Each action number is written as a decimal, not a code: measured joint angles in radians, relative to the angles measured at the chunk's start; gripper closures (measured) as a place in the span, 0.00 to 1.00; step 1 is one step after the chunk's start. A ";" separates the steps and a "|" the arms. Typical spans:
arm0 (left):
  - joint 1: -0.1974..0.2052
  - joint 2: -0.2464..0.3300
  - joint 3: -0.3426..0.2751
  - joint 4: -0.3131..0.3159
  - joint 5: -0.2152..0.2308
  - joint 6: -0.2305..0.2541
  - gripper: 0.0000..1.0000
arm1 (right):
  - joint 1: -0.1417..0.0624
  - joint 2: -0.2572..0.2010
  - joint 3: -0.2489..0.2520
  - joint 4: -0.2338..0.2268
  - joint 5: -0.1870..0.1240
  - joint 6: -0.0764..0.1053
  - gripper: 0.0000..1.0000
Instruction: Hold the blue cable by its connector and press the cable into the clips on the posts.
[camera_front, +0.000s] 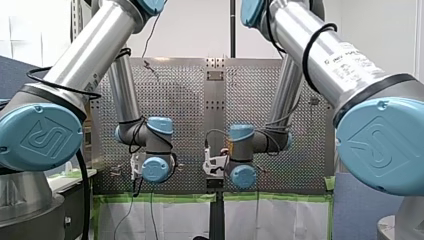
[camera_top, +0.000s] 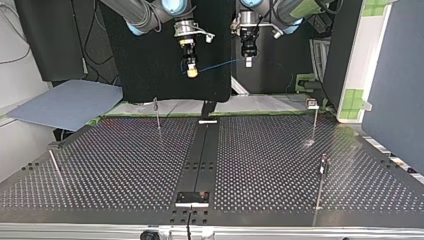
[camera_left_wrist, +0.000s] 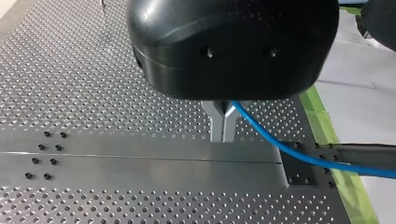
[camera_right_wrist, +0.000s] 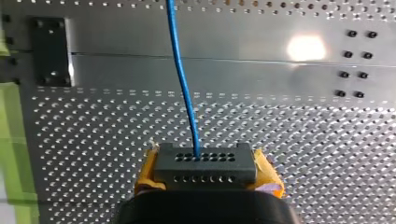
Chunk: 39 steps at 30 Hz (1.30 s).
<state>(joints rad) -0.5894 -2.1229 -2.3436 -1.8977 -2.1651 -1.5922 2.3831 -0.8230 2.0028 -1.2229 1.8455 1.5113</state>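
Note:
The blue cable (camera_top: 220, 64) hangs in a shallow arc between my two grippers, high above the far edge of the table in the top view. My right gripper (camera_top: 191, 71), with yellow pads (camera_right_wrist: 147, 171), is shut on the cable's dark connector block (camera_right_wrist: 205, 167); the cable (camera_right_wrist: 182, 79) leaves the block and runs ahead over the table. My left gripper (camera_left_wrist: 223, 127) has its metal fingers pressed together on the cable (camera_left_wrist: 299, 156), which trails off to one side. In the top view my left gripper (camera_top: 248, 61) is at the cable's other end. Thin posts (camera_top: 157, 114) (camera_top: 314, 120) stand below.
Two more posts stand nearer the camera in the top view, one (camera_top: 321, 182) at its right and one leaning (camera_top: 56, 169) at its left. A dark metal rail (camera_top: 200, 155) runs down the middle of the perforated table (camera_top: 110, 165). A grey-blue sheet (camera_top: 70, 102) lies past the table's far left corner.

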 joint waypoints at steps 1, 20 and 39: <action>0.000 0.000 0.000 0.000 0.000 0.000 1.00 | 0.000 0.009 0.000 -0.009 0.000 0.000 1.00; 0.018 0.106 -0.014 -0.044 -0.032 -0.035 1.00 | 0.058 -0.020 -0.039 0.034 -0.005 0.104 1.00; 0.070 0.280 0.133 -0.217 -0.084 -0.063 1.00 | 0.011 -0.192 -0.114 0.207 -0.050 0.150 1.00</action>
<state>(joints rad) -0.5194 -1.8433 -2.2109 -2.1149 -2.2492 -1.6554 2.3943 -1.0155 1.8885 -1.0162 1.7954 1.6614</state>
